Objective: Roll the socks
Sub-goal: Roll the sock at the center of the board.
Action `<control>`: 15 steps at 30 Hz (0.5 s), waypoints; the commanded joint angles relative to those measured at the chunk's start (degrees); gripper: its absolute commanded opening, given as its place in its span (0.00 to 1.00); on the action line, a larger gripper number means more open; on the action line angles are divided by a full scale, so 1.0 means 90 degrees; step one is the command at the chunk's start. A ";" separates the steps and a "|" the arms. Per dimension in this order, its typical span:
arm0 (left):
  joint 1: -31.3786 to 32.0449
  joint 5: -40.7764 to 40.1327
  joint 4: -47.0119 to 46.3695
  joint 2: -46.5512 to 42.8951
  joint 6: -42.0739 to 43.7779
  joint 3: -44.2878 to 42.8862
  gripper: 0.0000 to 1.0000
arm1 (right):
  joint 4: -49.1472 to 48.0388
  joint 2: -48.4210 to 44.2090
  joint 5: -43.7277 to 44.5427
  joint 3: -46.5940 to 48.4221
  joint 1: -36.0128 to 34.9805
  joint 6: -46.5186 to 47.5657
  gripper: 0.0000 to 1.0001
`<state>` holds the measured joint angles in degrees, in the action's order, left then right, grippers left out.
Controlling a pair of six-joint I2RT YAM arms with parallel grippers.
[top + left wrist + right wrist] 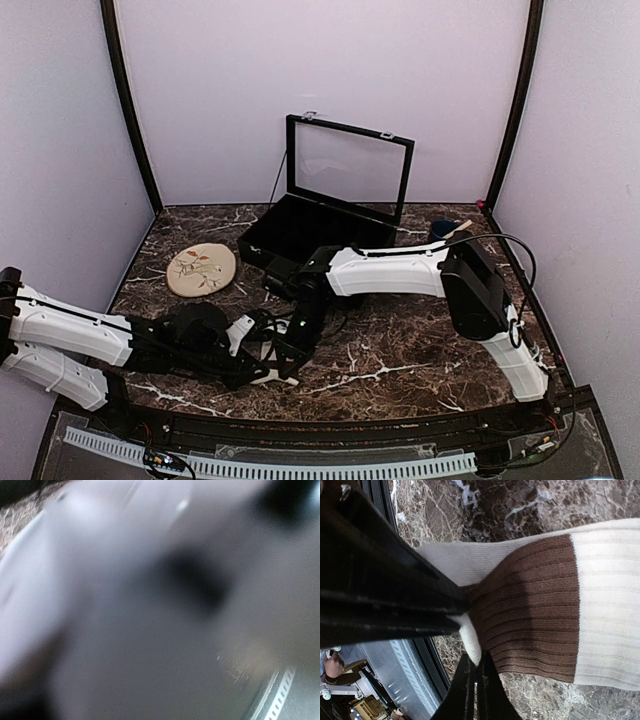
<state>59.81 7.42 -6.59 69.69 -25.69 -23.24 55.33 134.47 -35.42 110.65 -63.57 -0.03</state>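
1. One cream sock [605,605] sits near-middle on the table [420,350], the right gripper [468,626] clamped beside its brown band [530,605], likely anchoring the roll
2. Just beside, the left gripper [258,370] has fingers together; contents unclear

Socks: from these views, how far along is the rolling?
Done: nothing looks rolled. In hand: the right claw is shut on the cream sock beside its brown band; the sock stretches out unrolled. Left wrist view is too blurred to read. Left: the whole roll.
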 commanded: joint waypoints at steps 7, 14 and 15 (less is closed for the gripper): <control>0.0034 -0.0142 0.0099 -0.0250 -0.0278 0.0345 0.00 | -0.0466 -0.0176 -0.0307 -0.0366 0.0241 -0.0168 0.11; 0.0034 -0.0315 0.0079 -0.0387 -0.0394 0.0405 0.00 | -0.0733 -0.0240 -0.0365 -0.0554 0.0308 -0.0328 0.19; 0.0034 -0.0323 0.0078 -0.0369 -0.0413 0.0400 0.00 | -0.0801 -0.0267 -0.0366 -0.0595 0.0319 -0.0366 0.19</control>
<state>59.81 5.89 -6.39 67.22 -28.34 -20.51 51.00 134.47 -37.54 106.54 -61.30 -2.17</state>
